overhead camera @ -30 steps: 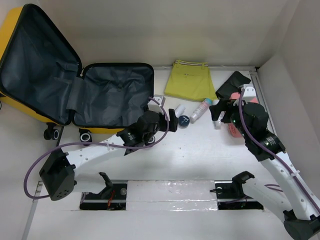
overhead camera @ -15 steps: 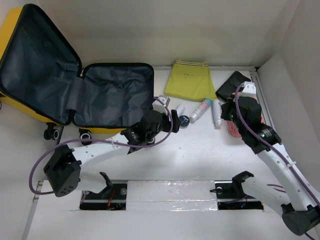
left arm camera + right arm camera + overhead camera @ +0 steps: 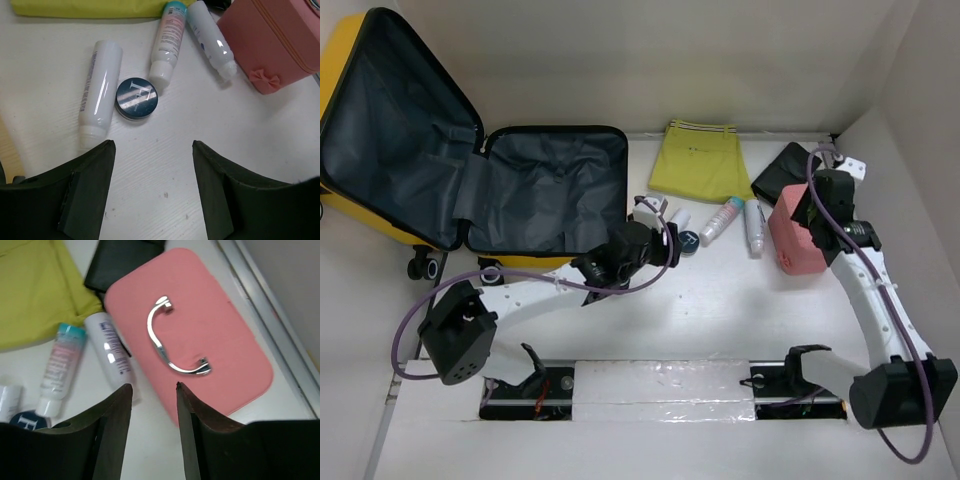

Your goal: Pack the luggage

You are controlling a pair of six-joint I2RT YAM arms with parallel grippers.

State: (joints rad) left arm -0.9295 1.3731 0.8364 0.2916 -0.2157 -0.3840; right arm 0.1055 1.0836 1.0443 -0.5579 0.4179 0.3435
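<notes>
The luggage (image 3: pixel 545 195) lies open at the left, yellow shell out, dark grey lining bare. My left gripper (image 3: pixel 660 225) hovers just right of it, open and empty (image 3: pixel 153 144), a short way before a round dark jar (image 3: pixel 136 98) and a white bottle (image 3: pixel 100 95). A pink-and-teal tube (image 3: pixel 167 45) and a second white bottle (image 3: pixel 210 35) lie beyond. My right gripper (image 3: pixel 810 205) hangs above the pink pouch (image 3: pixel 200 330), near its left edge. It is open (image 3: pixel 154 386) with nothing between the fingers. The pouch's silver handle (image 3: pixel 172 347) faces up.
A folded yellow garment (image 3: pixel 700 160) lies at the back, with a black flat item (image 3: pixel 785 170) to its right, behind the pouch. The side wall and a metal rail (image 3: pixel 270 315) run close along the pouch's right.
The right gripper left the second white bottle lying beside the tube and moved right, over the pink pouch. The left gripper crept right toward the jar, its jaws narrower.
</notes>
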